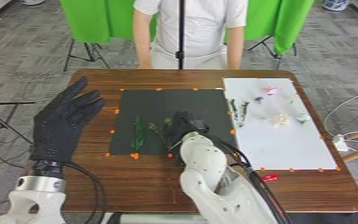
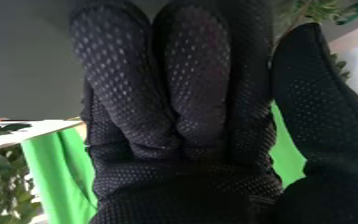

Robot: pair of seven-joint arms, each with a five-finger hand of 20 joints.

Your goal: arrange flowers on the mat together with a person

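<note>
Black-gloved right hand (image 2: pixel 193 85), fingers curled together, lies just right of a thin green stem (image 1: pixel 159 134) pointing forward on the dark rectangular mat (image 1: pixel 153 102).

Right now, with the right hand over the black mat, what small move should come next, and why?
Probably open the right hand, to let go of any stem in it. It is over the black mat, close to the green stems, and the wrist view shows leaves right by it, so a stem let go here would lie near them. I can't tell whether it holds any.
</note>
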